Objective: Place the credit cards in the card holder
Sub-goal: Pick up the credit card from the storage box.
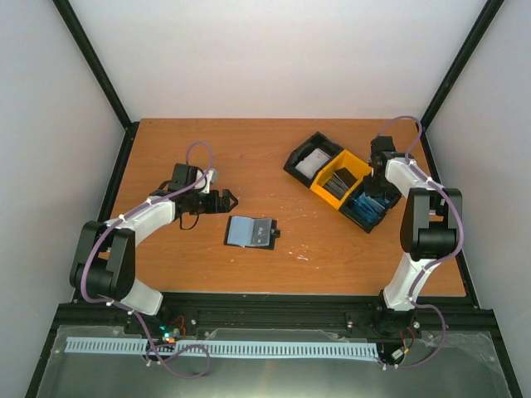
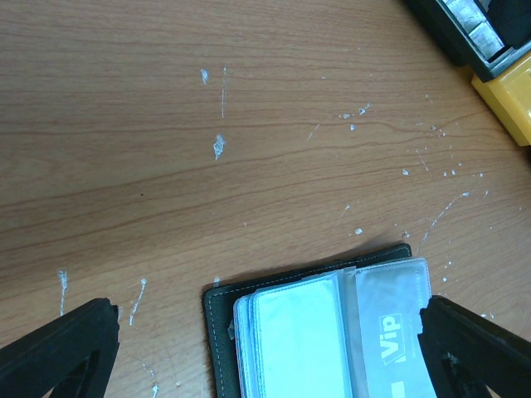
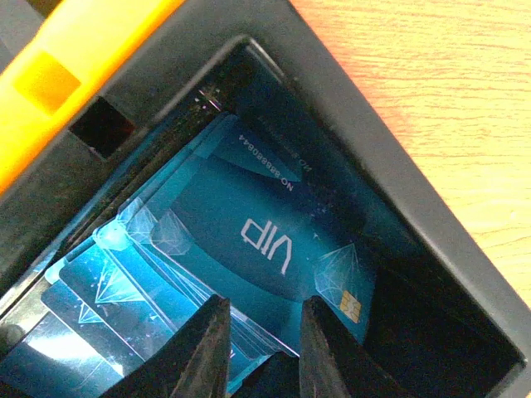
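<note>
The card holder (image 1: 249,233) lies open on the wooden table, its black cover (image 2: 217,332) under clear sleeves, one holding a grey VIP card (image 2: 390,348). My left gripper (image 1: 231,199) hovers wide open just left of it; in the left wrist view its fingertips (image 2: 267,313) straddle the holder's near part without touching. Blue credit cards (image 3: 249,224) lie fanned in the tray's end compartment (image 1: 371,205). My right gripper (image 1: 377,186) reaches down into that compartment. Its fingers (image 3: 203,348) stand narrowly apart, and the cards' near edges lie in the gap (image 3: 264,311).
The three-compartment tray (image 1: 297,157) sits at the back right, with a black end holding pale cards, a yellow middle (image 1: 340,178) with dark cards, and the black end with the blue ones. Its black wall (image 3: 398,191) rises close beside my right fingers.
</note>
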`<action>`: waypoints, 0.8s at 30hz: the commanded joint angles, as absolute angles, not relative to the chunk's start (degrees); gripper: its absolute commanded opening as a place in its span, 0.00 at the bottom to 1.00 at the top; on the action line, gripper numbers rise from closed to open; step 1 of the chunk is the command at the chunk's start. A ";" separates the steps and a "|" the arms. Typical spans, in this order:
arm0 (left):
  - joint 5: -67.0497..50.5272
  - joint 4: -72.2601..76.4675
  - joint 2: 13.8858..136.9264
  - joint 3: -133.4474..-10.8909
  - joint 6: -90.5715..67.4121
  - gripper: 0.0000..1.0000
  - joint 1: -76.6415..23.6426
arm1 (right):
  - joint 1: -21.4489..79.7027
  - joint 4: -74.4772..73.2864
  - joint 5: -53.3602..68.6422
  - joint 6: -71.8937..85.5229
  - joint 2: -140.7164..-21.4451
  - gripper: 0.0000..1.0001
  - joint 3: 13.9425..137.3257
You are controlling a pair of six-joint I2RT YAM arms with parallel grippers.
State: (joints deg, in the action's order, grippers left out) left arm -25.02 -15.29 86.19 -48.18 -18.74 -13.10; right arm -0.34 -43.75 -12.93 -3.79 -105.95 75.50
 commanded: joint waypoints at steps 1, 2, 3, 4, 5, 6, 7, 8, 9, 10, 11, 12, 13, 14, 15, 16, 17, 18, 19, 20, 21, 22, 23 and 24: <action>-24.85 -15.13 86.23 -49.84 -17.53 1.00 -12.50 | -0.53 -42.21 -16.93 -5.01 -105.81 0.24 77.19; -24.85 -15.16 86.22 -49.79 -17.56 1.00 -12.56 | -0.53 -42.05 -17.15 -5.36 -106.07 0.24 77.29; -24.84 -15.17 86.29 -49.83 -17.55 1.00 -12.53 | -0.53 -41.83 -17.58 -5.56 -106.35 0.24 77.30; -24.81 -15.12 86.23 -49.83 -17.49 1.00 -12.49 | -0.53 -41.57 -18.12 -5.84 -106.54 0.23 77.34; -24.84 -15.12 86.25 -49.83 -17.49 1.00 -12.48 | -0.53 -41.25 -18.76 -6.11 -106.75 0.22 77.39; -24.84 -15.12 86.24 -49.88 -17.49 1.00 -12.49 | -0.53 -40.96 -19.53 -6.29 -106.83 0.20 77.35; -24.80 -15.24 86.30 -49.92 -17.45 1.00 -12.54 | -0.53 -40.51 -20.57 -6.40 -106.87 0.20 77.36; -24.72 -15.26 86.25 -49.97 -17.48 1.00 -12.50 | -0.53 -40.02 -21.62 -6.57 -106.80 0.19 77.22; -24.67 -15.21 86.22 -49.93 -17.49 1.00 -12.49 | -0.53 -39.54 -21.99 -6.87 -106.74 0.19 77.13; -24.60 -15.26 86.22 -49.92 -17.49 1.00 -12.52 | -0.53 -39.07 -22.12 -7.26 -106.85 0.18 77.10; -24.53 -15.22 86.22 -49.92 -17.47 1.00 -12.48 | -0.53 -38.69 -22.14 -7.55 -107.06 0.18 77.08; -24.59 -15.27 86.32 -49.92 -17.44 1.00 -12.48 | -0.53 -38.60 -22.01 -7.91 -107.50 0.18 77.20; -24.56 -15.21 86.31 -49.99 -17.48 1.00 -12.48 | -0.53 -38.54 -22.01 -8.17 -107.94 0.18 77.38; -24.53 -15.27 86.31 -49.99 -17.56 1.00 -12.48 | -0.51 -38.39 -22.24 -8.67 -108.40 0.18 77.38; -24.47 -15.29 86.35 -49.95 -17.55 1.00 -12.48 | -0.52 -38.01 -22.64 -9.35 -108.83 0.17 77.28; -24.42 -15.35 86.25 -49.93 -17.54 1.00 -12.48 | -0.53 -37.61 -23.05 -10.06 -109.15 0.17 77.15; -24.38 -15.38 86.24 -49.92 -17.57 1.00 -12.52 | -0.53 -37.10 -23.41 -10.99 -109.42 0.17 77.04; -24.29 -15.45 86.18 -49.87 -17.58 1.00 -12.49 | -0.53 -36.54 -23.58 -12.02 -109.61 0.17 76.90; -24.30 -15.48 86.14 -49.94 -17.61 1.00 -12.48 | -0.53 -36.24 -23.61 -12.99 -109.81 0.17 76.90; -24.25 -15.47 86.09 -49.97 -17.58 1.00 -12.52 | -0.53 -36.00 -23.64 -13.95 -110.04 0.17 77.09; -24.20 -15.47 86.05 -49.93 -17.58 1.00 -12.48 | -0.53 -35.89 -23.55 -14.70 -110.24 0.18 77.20; -24.17 -15.48 86.09 -49.92 -17.58 1.00 -12.51 | -0.53 -35.88 -23.58 -15.32 -110.39 0.19 77.41; -24.18 -15.49 86.13 -50.01 -17.56 1.00 -12.53 | -0.53 -35.87 -23.67 -15.85 -110.52 0.21 77.69; -24.23 -15.48 86.19 -50.03 -17.53 1.00 -12.49 | -0.53 -35.80 -23.60 -16.10 -110.54 0.23 77.77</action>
State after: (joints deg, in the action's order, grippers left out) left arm -24.64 -15.29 86.19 -48.18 -18.72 -13.10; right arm -0.36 -37.28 -22.22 -12.53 -109.40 76.53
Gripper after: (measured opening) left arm 0.996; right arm 0.203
